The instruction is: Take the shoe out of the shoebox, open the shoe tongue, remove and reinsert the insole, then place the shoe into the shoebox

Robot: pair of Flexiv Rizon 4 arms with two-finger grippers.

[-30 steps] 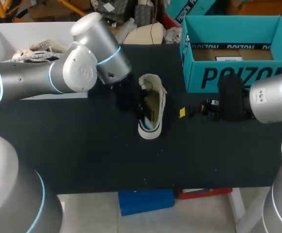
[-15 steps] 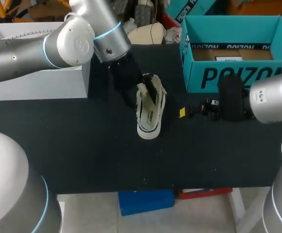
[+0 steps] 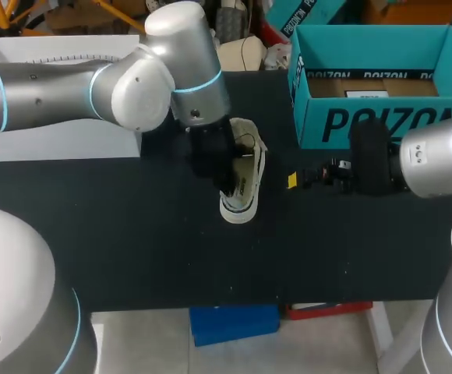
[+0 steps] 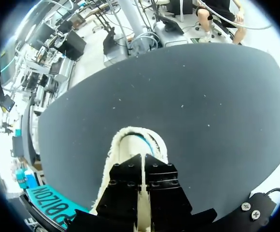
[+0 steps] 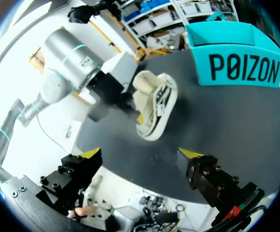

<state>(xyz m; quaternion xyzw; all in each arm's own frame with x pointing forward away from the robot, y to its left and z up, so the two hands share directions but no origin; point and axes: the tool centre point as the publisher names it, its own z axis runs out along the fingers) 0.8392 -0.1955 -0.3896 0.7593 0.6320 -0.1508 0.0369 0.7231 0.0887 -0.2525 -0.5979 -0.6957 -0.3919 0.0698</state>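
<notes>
The shoe [image 3: 246, 185] is out of the box and lies on the black table [image 3: 132, 234], near its middle, toe toward the far edge and heel toward the near one. It is a low cream sneaker with a thick white rubber sole that wraps round the heel, a fuzzy pale collar and a streak of blue inside near the heel. From my right wrist view it looks tipped, with its opening turned toward my left arm. There is dark print on one pale surface, though I cannot tell whether that is the insole or the side wall. My left gripper [image 4: 142, 169] is down in the shoe's opening, jaws drawn almost together with a thin cream strip of the shoe pinched between them; the yellow tips are hidden from its own wrist view. My right gripper [image 5: 140, 153] hangs over the table beside the shoe, apart from it, between the shoe and the teal shoebox [image 3: 351, 128], with its jaws spread wide. The shoebox stands open at the table's far right corner, well apart from the shoe.
</notes>
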